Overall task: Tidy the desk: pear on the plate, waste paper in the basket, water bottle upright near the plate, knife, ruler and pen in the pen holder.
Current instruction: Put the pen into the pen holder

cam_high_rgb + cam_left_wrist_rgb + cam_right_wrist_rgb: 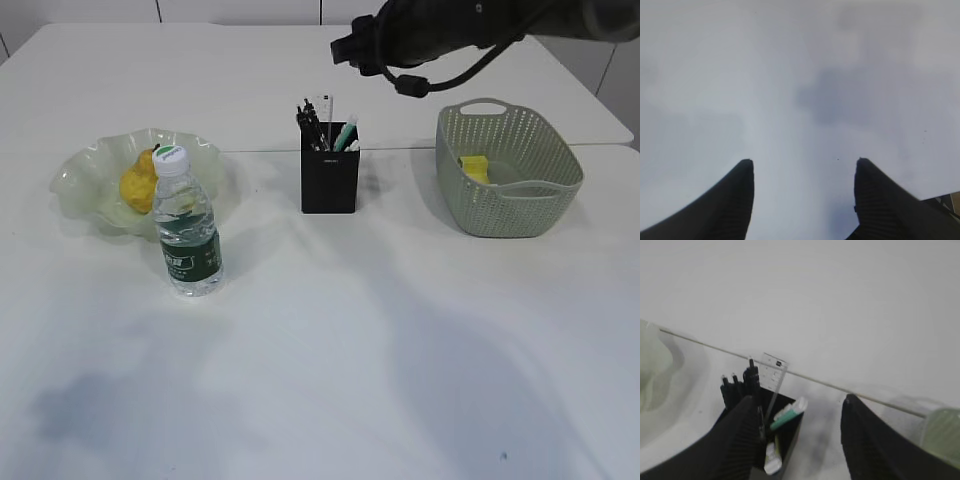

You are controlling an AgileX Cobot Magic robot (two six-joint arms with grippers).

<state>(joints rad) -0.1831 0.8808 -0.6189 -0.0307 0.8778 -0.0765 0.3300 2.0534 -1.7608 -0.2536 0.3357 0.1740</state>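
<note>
Take the pen holder (pixel 329 181) as your landmark on the desk (pixel 330 340). Your right gripper (pixel 797 415) hangs above it with its jaws apart and nothing between them; from the wrist you look down on the ruler (pixel 772 377) standing in the holder among dark pens (pixel 735 387) and the knife (pixel 787 413) (its pale green end pokes out of the top). Left of the holder sits the plate (pixel 90 180) with the pear (pixel 139 181) on it, and the water bottle (pixel 186 225) stands upright just in front of that plate. Right of the holder is the basket (pixel 508 190) with the waste paper (pixel 474 168) inside. Your left gripper (pixel 802 185) is spread open over bare desk, holding nothing.
</note>
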